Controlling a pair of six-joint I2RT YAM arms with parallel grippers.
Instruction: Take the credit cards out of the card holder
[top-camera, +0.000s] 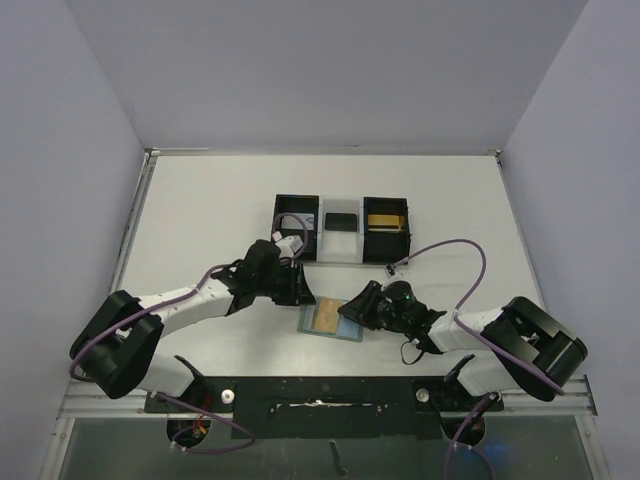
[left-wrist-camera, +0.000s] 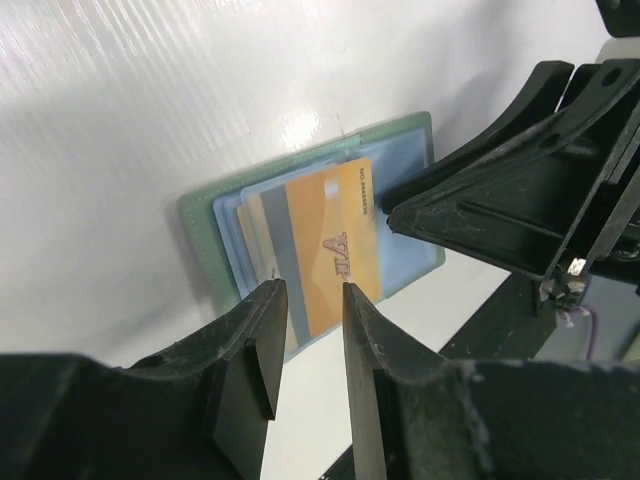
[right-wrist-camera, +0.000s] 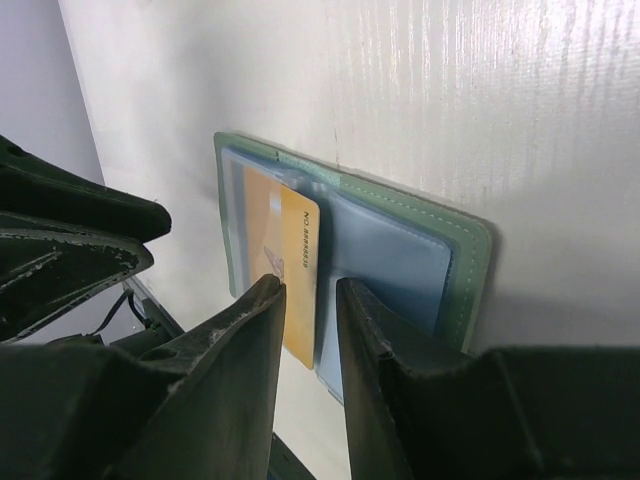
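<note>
Top external view alone takes in the whole table (top-camera: 200, 210). From left to right it shows the left gripper (top-camera: 298, 292), the card holder (top-camera: 338, 333) lying open and flat near the front edge between the two arms, and the right gripper (top-camera: 360, 306) at the holder's right end. Behind them sits one black-and-clear tray (top-camera: 279, 228) with three compartments. The middle one holds a dark flat item (top-camera: 341, 221) and the right one a gold card (top-camera: 385, 220). Neither wrist camera shows the tray.

Left wrist view gives the detail of the holder: a grey-green border around two pale blue pockets (left-wrist-camera: 410, 165). One orange card (left-wrist-camera: 325, 250) stands partly out of a pocket, with the edges of at least two paler cards (left-wrist-camera: 250, 225) fanned behind it. The left gripper's fingers are slightly parted just short of the card's end, with nothing between them. One finger of the right gripper touches the holder beside the orange card's edge.

Right wrist view adds the stitching along the border and the second pocket's smooth blue face. Its own fingers stand a narrow gap apart above the holder, clamping nothing that shows.
</note>
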